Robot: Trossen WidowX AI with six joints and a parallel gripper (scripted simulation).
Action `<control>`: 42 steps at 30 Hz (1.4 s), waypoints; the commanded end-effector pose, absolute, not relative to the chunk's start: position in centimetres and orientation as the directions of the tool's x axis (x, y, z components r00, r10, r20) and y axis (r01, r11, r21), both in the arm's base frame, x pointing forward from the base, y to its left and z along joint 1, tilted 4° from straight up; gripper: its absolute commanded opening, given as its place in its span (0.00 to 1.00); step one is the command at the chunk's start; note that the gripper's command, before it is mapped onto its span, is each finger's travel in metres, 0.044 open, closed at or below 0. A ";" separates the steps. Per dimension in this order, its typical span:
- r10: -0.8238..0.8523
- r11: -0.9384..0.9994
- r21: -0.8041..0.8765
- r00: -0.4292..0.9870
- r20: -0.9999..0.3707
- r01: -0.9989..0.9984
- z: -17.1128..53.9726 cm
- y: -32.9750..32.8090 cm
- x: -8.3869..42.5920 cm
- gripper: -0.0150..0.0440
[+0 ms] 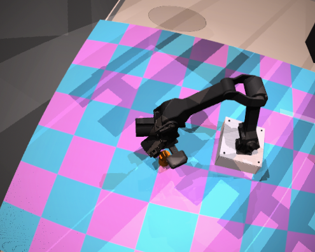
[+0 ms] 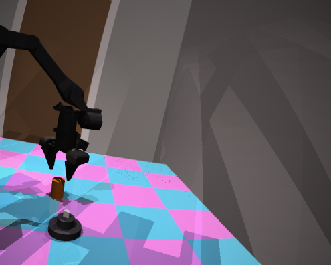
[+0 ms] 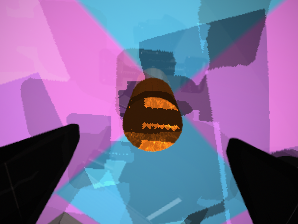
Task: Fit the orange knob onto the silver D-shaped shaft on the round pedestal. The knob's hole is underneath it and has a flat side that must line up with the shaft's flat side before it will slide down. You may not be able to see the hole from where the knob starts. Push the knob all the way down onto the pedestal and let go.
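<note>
Top view steeply downward over the arm (image 1: 193,106) (image 2: 49,67), base toward three o'clock, exterior view lower, from the side, arm toward ten, wrist view closest, facing down between fingertips, orange knob (image 1: 163,159) (image 2: 57,188) (image 3: 153,117) common to all.

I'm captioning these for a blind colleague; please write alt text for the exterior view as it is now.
An orange knob stands upright on a pink-and-blue checkered surface, below the open black gripper and off the pedestal. The round dark pedestal, nearer the camera, has its silver shaft bare.
</note>
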State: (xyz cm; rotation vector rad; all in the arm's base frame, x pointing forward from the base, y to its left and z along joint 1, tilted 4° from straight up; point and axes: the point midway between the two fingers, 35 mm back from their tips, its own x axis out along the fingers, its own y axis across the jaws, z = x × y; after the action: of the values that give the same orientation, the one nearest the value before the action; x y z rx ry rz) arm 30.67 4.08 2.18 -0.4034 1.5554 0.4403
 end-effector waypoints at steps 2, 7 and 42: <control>0.020 0.858 0.034 -0.033 -0.999 -0.513 1.5 4.2 30.6 1.00; 0.020 0.859 0.035 -0.034 -0.999 -0.511 0.7 4.2 30.6 1.00; 0.020 0.857 0.034 -0.033 -0.999 -0.515 -4.6 4.3 30.3 1.00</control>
State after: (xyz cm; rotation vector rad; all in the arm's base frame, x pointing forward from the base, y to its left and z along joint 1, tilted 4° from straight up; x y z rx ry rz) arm 30.55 4.22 -4.30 -0.4075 1.5511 0.4436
